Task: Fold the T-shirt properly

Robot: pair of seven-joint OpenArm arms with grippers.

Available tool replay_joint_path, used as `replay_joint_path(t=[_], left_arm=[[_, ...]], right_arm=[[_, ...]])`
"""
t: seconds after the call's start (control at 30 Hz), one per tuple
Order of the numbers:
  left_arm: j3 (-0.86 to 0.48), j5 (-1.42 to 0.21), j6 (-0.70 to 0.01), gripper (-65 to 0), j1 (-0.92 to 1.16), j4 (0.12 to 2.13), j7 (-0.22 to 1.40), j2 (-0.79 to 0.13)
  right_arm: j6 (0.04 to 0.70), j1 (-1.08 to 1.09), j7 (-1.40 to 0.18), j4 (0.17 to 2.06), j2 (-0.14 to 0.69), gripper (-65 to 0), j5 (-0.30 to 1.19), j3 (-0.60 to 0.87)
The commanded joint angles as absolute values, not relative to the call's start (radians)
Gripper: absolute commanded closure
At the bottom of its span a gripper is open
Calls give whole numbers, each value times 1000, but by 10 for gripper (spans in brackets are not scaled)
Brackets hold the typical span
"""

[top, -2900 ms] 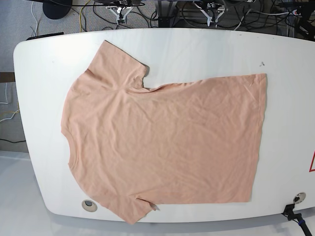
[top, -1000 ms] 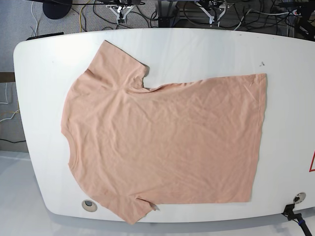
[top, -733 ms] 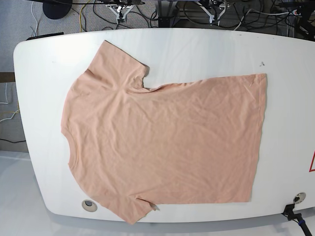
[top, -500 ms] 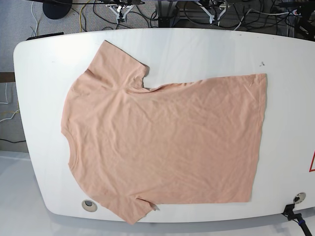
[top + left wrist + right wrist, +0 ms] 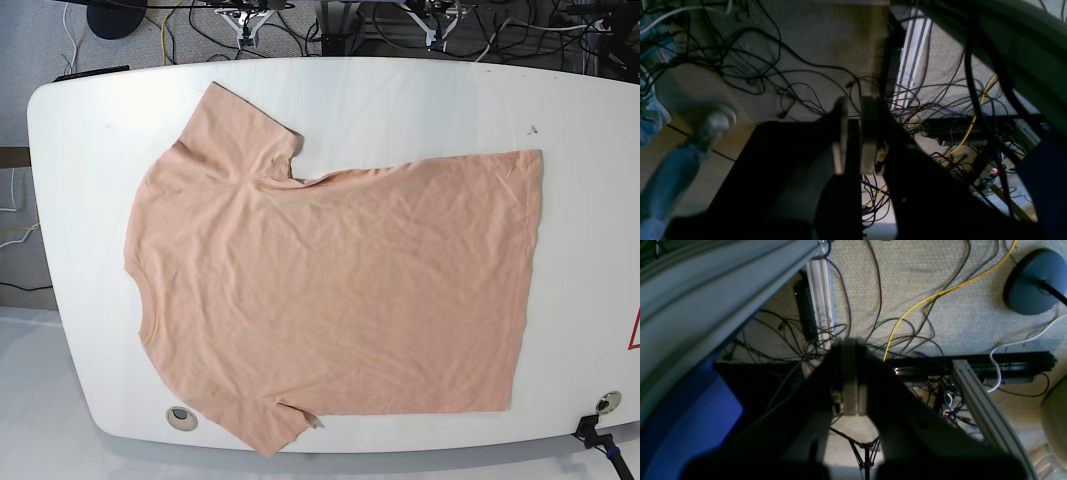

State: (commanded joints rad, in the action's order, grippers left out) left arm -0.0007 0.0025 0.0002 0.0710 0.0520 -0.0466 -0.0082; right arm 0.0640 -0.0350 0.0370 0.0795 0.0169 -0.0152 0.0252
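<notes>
The peach-pink T-shirt (image 5: 330, 280) lies flat on the white table (image 5: 420, 100), neck opening to the left and hem to the right. Both sleeves are spread out, and no smiley print shows. Both grippers hang beyond the table's far edge, away from the shirt. My right gripper (image 5: 245, 27) is at the top left; in the right wrist view (image 5: 849, 380) its fingers are pressed together and empty. My left gripper (image 5: 440, 25) is at the top right; in the left wrist view (image 5: 853, 133) its fingers stand a narrow gap apart and hold nothing.
Tangled cables (image 5: 330, 25) and a yellow cable (image 5: 923, 300) lie on the floor behind the table. Round cable holes sit at the front left (image 5: 181, 416) and front right (image 5: 607, 402). A dark lamp base (image 5: 1030, 280) stands on the carpet.
The T-shirt has not moved. My left gripper has shifted slightly to the right at the far edge of the table.
</notes>
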Motion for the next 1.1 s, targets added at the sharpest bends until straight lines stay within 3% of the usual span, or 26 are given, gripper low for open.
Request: replay_joint_path(t=[1.1], left_arm=[[-4, -5, -2, -45, 125, 67, -53, -11]], right_arm=[[62, -39, 103, 84, 16, 0, -6, 31]])
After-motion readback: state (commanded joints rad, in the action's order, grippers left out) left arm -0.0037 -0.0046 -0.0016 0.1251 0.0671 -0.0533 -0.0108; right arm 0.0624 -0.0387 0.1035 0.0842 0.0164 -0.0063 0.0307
